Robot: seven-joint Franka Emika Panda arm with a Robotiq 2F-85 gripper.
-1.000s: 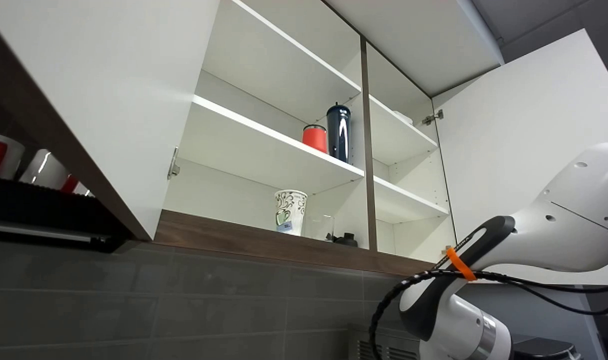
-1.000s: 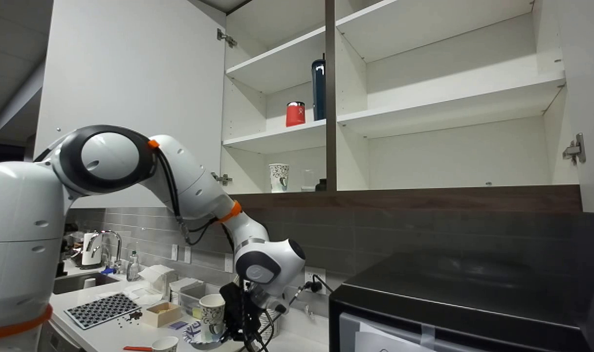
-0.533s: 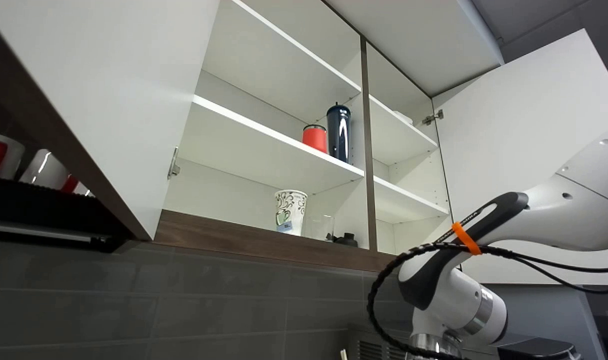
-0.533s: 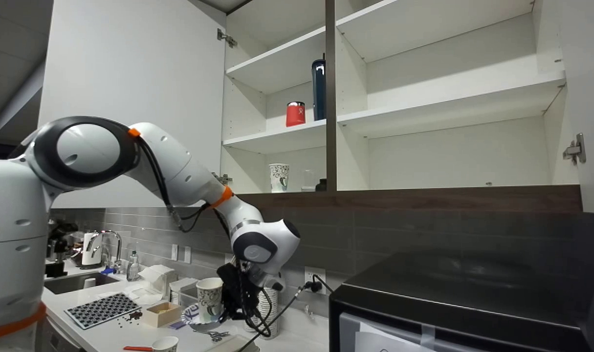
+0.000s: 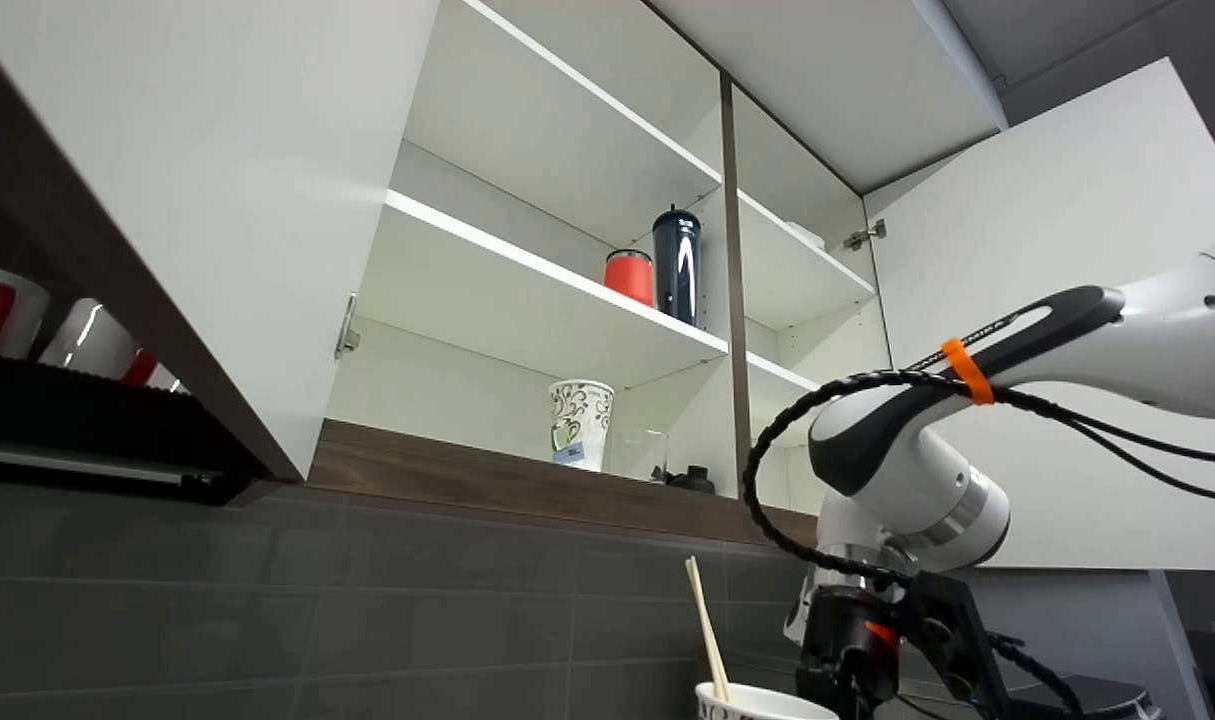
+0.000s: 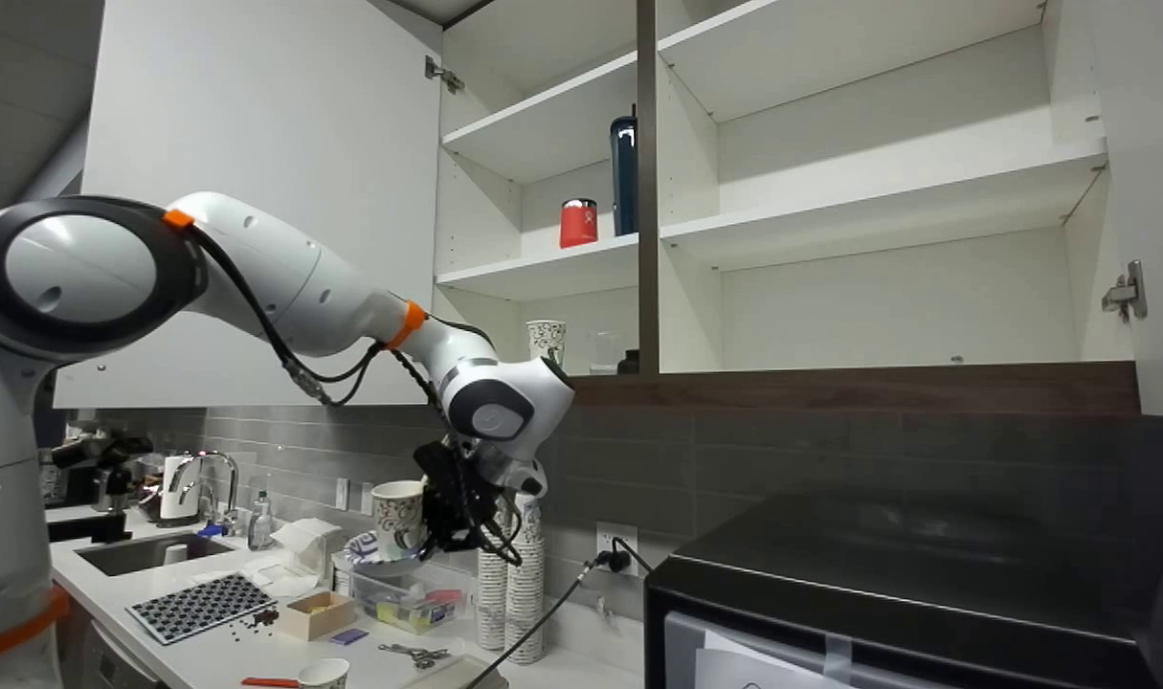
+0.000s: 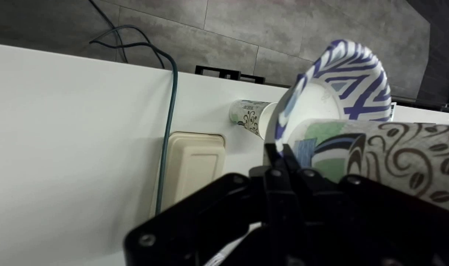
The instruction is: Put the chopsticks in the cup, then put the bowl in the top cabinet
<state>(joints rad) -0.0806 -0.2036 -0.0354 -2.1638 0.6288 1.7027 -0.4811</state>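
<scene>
- Chopsticks (image 5: 708, 630): leaning in the paper cup (image 6: 398, 517); upper lengths visible in an exterior view, lower ends hidden inside the cup, whose body is cut off by that view's bottom edge.
- Cup stands in the patterned paper bowl (image 7: 364, 79); in the wrist view it blocks part of the bowl's inside and runs off the right edge.
- Gripper (image 7: 279, 152): fingers closed, pinching bowl rim, bowl held above counter (image 7: 80, 147). Dark in both exterior views, fingertips hard to make out there.
- Top cabinet (image 6: 887, 390): doors open; bowl outside, lower than its bottom edge.
- On its shelves: red tumbler (image 5: 629, 280) beside dark blue tumbler (image 5: 677, 268); lower, shelf cup (image 5: 581, 425), faint clear glass (image 5: 642, 456), small black object (image 5: 693, 481), can't tell what. White thing (image 5: 805, 236) higher up, only a sliver shows.
- Mugs (image 5: 2, 310): cut off at left edge.
- Takeout container (image 7: 200, 166): partly behind cable (image 7: 169, 111) and gripper.
- Cup stacks (image 6: 525, 612): tops partly covered.
</scene>
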